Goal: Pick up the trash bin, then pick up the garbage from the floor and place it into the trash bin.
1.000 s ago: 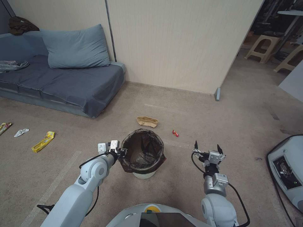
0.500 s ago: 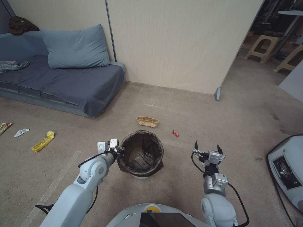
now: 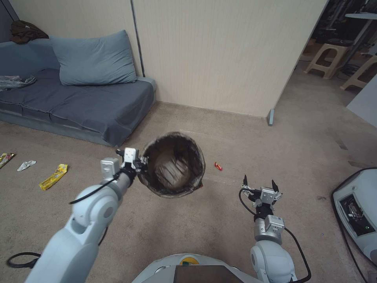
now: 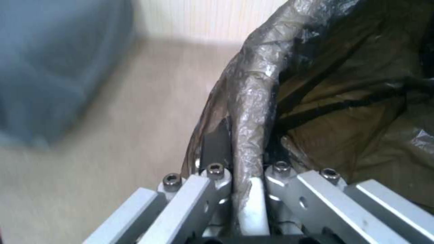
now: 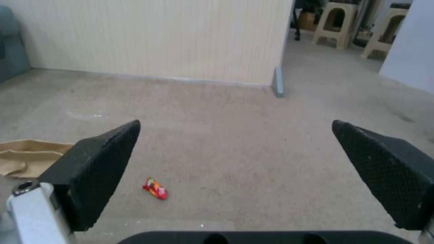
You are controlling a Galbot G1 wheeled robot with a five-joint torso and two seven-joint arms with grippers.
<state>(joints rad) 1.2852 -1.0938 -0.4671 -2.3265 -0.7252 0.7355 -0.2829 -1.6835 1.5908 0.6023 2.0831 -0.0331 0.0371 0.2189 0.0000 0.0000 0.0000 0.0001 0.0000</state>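
1. The trash bin (image 3: 172,165) hangs clear of the carpet (image 3: 220,220), tipped so its mouth faces the head camera; the brown liner bag (image 4: 361,101) folds over its rim, with only crumpled plastic visible inside.
2. The left gripper (image 3: 135,164) pinches the bin's rim, jaws pressed onto the bag-covered edge.
3. Beside the bin, toward the right arm, lies a small red wrapper (image 5: 155,188) on open carpet.
4. The right gripper (image 3: 259,184) hovers near that wrapper, jaws spread wide, holding nothing.
5. On the bin's other side: a yellow wrapper (image 3: 53,176), white tissue (image 3: 26,165), and the blue sofa (image 3: 78,102).
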